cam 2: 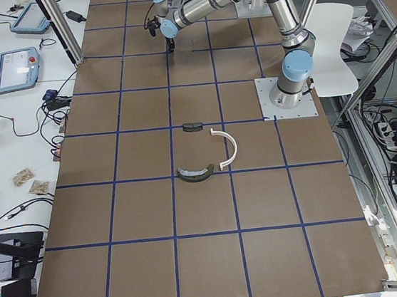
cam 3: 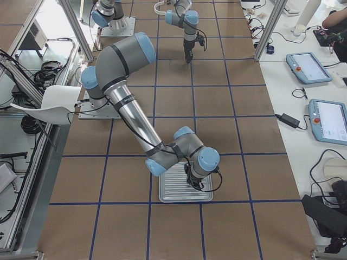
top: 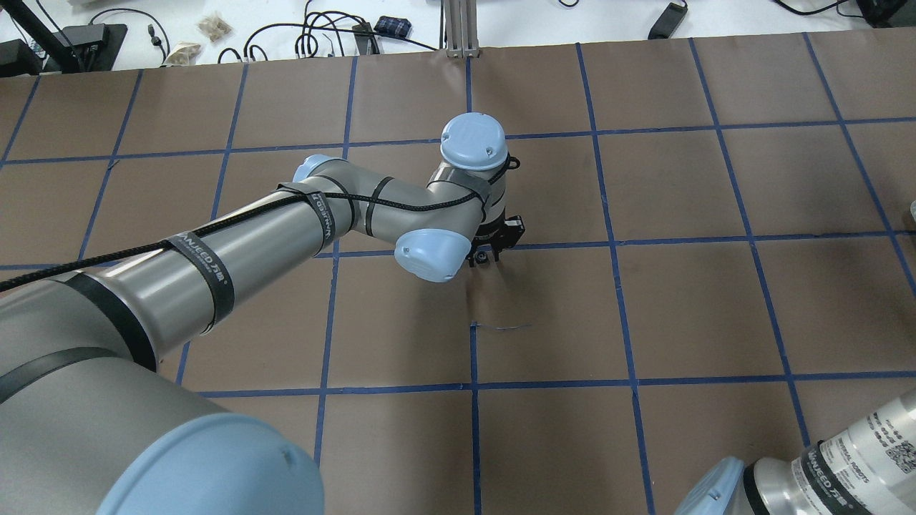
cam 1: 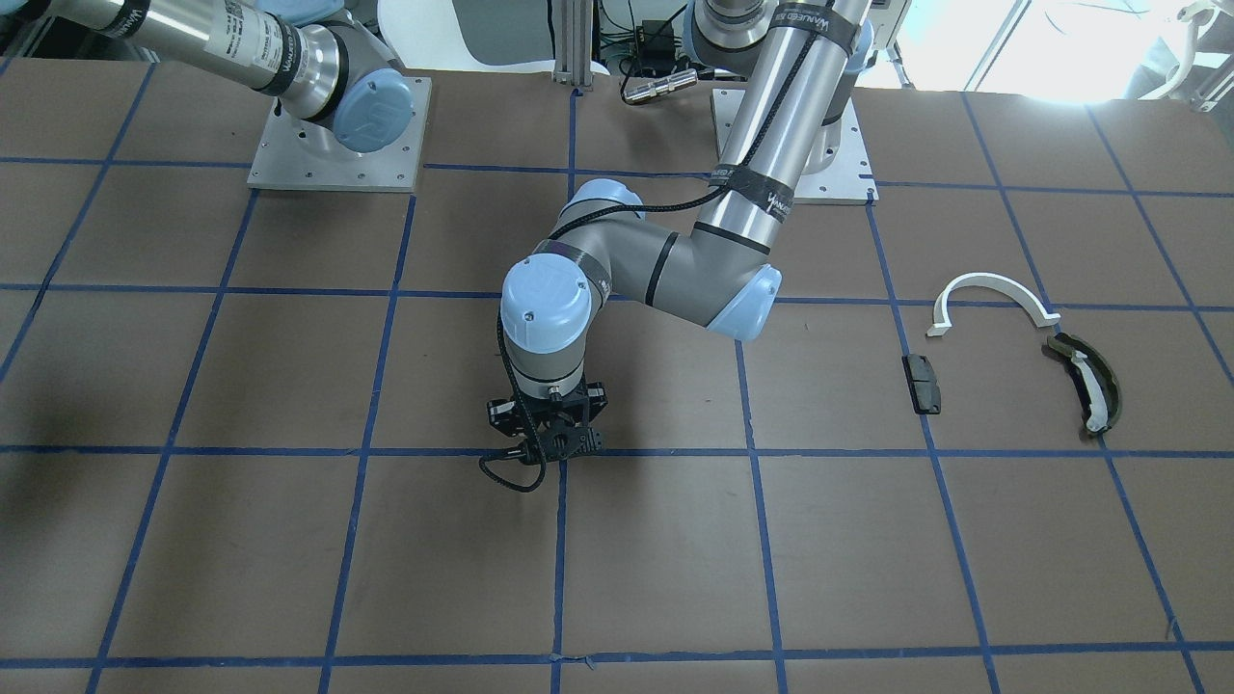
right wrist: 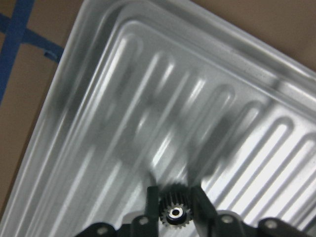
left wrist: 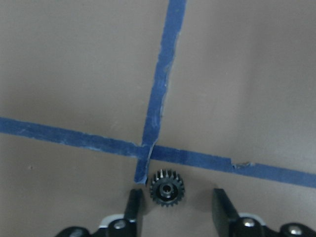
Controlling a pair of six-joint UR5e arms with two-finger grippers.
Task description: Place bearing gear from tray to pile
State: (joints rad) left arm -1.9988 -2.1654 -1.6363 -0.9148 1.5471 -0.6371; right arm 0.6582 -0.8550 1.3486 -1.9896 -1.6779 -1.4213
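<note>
My right gripper: jaws clamped on a bearing gear, which is small, black and toothed with a bright hub. One finger presses each side of it. It hangs over the ribbed floor of the metal tray, inside the rim. I cannot tell whether the gear touches the floor.

My left gripper: well away from the tray, up the table, between the tray and the pile as the right-side view shows it. Jaws apart, pointing straight down at the brown table. A second gear lies flat on the table between my fingers, nearer one finger than the other, with no contact that I can see. It lies just beside a crossing of blue tape lines.

The pile: farther from the tray than my left gripper.
- white half-ring arc
- olive-green curved piece with a white insert, one end near the arc's end
- black block, set apart from both

Writing:
- "WANJEED" in white on the black straps that bind the cable to my left arm
- the same word on a strap of my right arm
- a label with a square code on my right arm; its print is too small to read
</note>
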